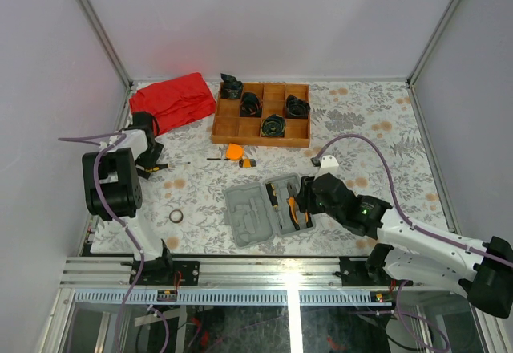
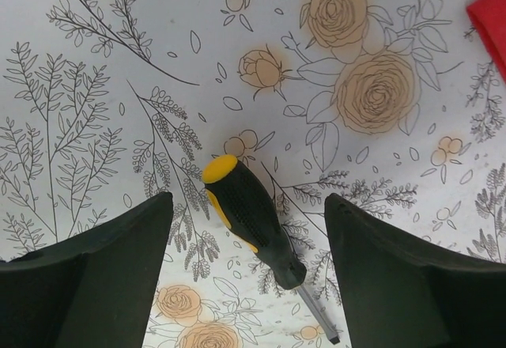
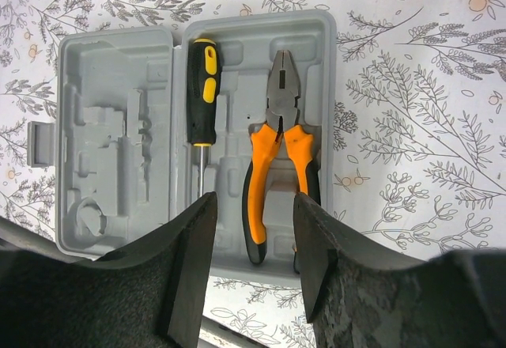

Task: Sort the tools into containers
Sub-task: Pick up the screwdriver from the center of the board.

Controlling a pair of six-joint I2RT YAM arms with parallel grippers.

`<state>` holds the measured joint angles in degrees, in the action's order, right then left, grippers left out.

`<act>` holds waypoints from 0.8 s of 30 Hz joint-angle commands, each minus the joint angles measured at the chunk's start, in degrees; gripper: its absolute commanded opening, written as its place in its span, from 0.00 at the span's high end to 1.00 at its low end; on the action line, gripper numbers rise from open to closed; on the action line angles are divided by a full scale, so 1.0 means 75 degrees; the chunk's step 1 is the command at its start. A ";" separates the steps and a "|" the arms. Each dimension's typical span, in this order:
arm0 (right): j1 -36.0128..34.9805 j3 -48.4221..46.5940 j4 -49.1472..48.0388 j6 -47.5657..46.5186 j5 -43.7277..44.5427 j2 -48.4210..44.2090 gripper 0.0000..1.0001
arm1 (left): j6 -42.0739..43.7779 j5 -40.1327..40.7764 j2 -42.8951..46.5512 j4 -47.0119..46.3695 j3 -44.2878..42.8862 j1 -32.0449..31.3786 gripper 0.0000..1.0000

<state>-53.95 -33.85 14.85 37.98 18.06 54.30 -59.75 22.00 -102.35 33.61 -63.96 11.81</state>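
Grey case (image 1: 244, 218) lies open at lower centre of the top view, with the right gripper (image 3: 254, 202) over its right half. The right wrist view best resolves the contents. A cased screwdriver (image 3: 202, 87) lies in a recess just right of the hinge, tip toward the bottom of the frame. Pliers (image 3: 281, 122) lie in the next recess to the right, nose toward the top. The right fingers (image 3: 186, 273) stand partly spread above the orange pliers handles, one handle showing in the gap; they pinch nothing that can be seen. At the left of the top view, the left gripper (image 2: 247, 206) sits low over the flowered table (image 1: 369, 136), just below a red cloth (image 1: 170, 100). Its wrist view shows what the top view barely does: a loose screwdriver (image 2: 249, 221) lying diagonally between widely spread fingers (image 2: 87, 281). Table shows on both sides of the handle, with the yellow cap at upper left and the tip at lower right. Only the top view shows the rest: a tape measure (image 1: 234, 152) at centre, a ring (image 1: 175, 217) at lower left, and a wooden tray (image 1: 248, 139) of black bundles (image 1: 274, 125) at upper centre.
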 commanded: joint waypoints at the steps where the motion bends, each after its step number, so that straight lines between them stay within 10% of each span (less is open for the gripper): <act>1: -0.0056 -0.0014 0.0009 0.0062 0.0379 -0.0201 0.49 | -0.0010 0.0203 -0.0177 0.0003 -0.0167 0.0083 0.26; 12: -0.0048 -0.0034 0.0068 0.0017 0.0450 -0.0247 0.49 | 0.0135 0.0094 -0.0308 0.0066 -0.0174 0.0089 0.58; 24: -0.0049 -0.0017 0.0439 0.0204 0.0895 -0.0817 0.48 | 0.0808 -0.0670 0.1274 -0.0507 0.0014 0.0108 0.71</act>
<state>-53.95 -33.82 17.74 38.17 20.80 50.65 -56.95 19.27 -100.40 33.43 -64.01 12.08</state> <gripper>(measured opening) 0.515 0.331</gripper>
